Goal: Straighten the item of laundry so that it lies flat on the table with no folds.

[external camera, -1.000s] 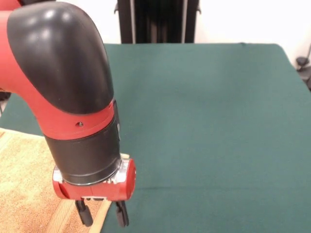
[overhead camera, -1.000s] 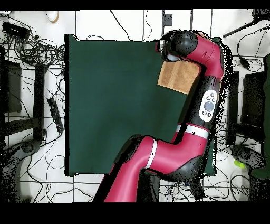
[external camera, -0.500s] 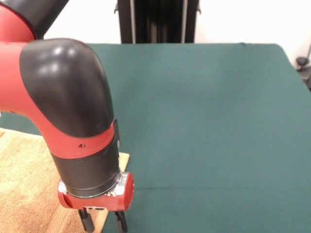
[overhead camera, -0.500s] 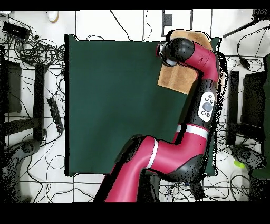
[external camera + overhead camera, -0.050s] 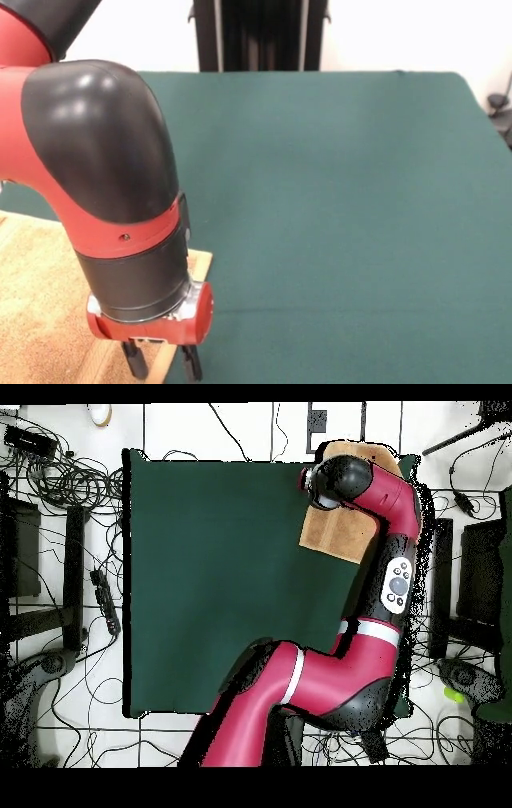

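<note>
Front view: the end effector [image 5: 158,368] hangs low at the near left of the bench [image 5: 344,208], pointing straight down, w/ the bulky red-and-black wrist above it filling most of the left side. Two black fingers [image 5: 134,362] show under the red flange, set apart w/ a visible gap — jaws spread, nothing seen between them. Tips run off the bottom edge, so can't tell if they touch the cloth.

The item of laundry [image 5: 40,304] — orange-tan terry towel — lies at the near left corner of the bench, partly hidden behind the arm. Its paler hem strip runs diagonally along its right edge, passing right under the end effector; one corner of that strip pokes out just right of the wrist. What shows of the towel looks fairly flat, no obvious big folds, but much of it is covered or cut off by the frame.

Overhead view: the item of laundry sits at the far right corner of the bench, skewed vs. the bench edges, the arm's elbow and wrist across its middle. End effector itself hidden under the wrist here. Rest of the green surface bare. Cables [image 5: 60,474] sprawl on the floor around the bench
</note>
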